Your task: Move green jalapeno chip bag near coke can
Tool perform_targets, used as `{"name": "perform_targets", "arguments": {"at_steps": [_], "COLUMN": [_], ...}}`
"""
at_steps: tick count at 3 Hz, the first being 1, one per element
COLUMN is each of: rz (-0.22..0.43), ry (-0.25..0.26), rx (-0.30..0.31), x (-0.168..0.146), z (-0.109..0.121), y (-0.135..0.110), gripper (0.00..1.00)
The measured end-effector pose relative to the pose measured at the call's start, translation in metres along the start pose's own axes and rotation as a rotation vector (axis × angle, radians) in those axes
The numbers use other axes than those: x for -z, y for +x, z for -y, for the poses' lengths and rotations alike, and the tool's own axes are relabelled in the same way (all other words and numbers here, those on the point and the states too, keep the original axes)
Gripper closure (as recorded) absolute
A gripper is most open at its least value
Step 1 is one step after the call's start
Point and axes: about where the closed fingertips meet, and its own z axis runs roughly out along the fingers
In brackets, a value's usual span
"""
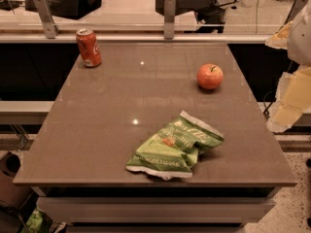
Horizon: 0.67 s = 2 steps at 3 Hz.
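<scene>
A crumpled green jalapeno chip bag (175, 147) is lying flat on a brown table (97, 130), close to the front edge and a little right of the middle; its white lettering and a small orange-brown mark are facing up. The gripper (290, 98) is showing only as pale yellow and white shapes at the right edge of the view, hanging beyond the table's right side; it is sitting up and to the right of the bag, well apart from it, with bare tabletop lying between them. The gripper is touching none of the things on the table; whether it is spread or pressed together cannot be told from this view.

The coke can (89, 48) is standing upright at the far left corner of the table, silver top up; it is sitting diagonally across the table from the bag, well apart from it. A round red-orange apple (210, 76) is resting on the far right part of the table, nearer to the gripper than the bag is, and touching neither. A metal rail (121, 37) is running along the table's far edge; two upright posts (169, 16) are rising from it.
</scene>
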Motion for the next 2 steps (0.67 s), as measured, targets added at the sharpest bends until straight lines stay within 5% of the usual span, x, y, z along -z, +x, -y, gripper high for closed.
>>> {"name": "perform_targets", "arguments": {"at_steps": [2], "rz": [0.037], "ry": [-0.02], "rx": [0.002], "x": [-0.011], "z": [0.0], "y": [-0.006], "gripper": [0.0]}}
